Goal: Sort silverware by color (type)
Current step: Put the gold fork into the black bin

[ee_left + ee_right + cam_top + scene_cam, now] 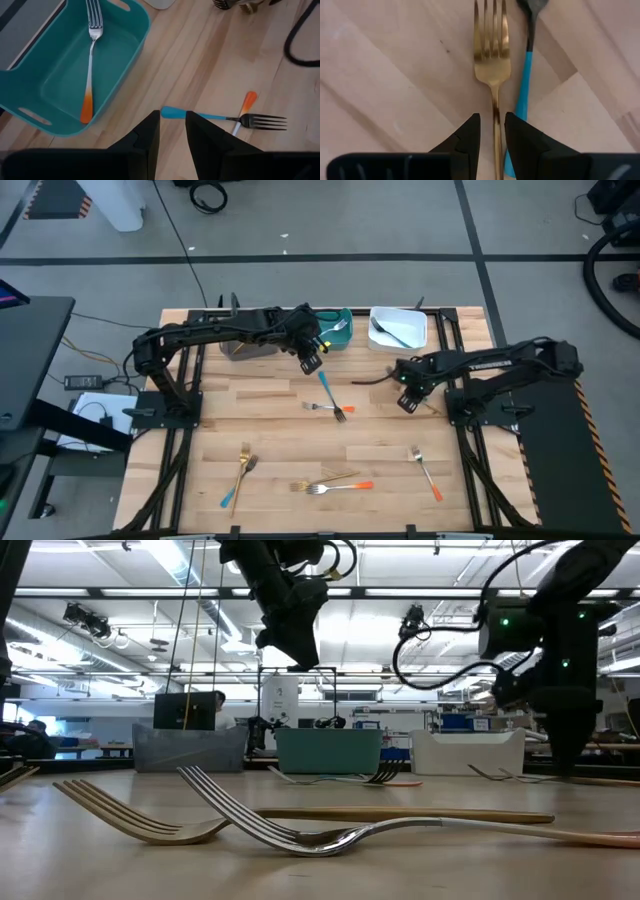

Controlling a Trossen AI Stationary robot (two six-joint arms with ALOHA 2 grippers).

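My left gripper (310,361) (172,127) hangs open above the table, near the teal bin (336,332). Below it lies a teal-blue-handled fork (328,391) (220,117), crossing an orange-handled fork (324,408); the blue handle's end shows between my fingertips but well below them. My right gripper (407,397) (492,132) is open and low over the table's right part, a finger on either side of a gold fork's (492,60) handle. A teal-blue-handled utensil (525,85) lies right beside that fork. An orange-handled fork (90,65) lies in the teal bin.
A grey bin (245,346) and a white bin (398,329) holding silver utensils flank the teal bin along the far edge. More silverware lies near the front: a gold fork (243,461), a blue-handled piece (231,495), a gold and orange pair (335,483), an orange-handled fork (427,473).
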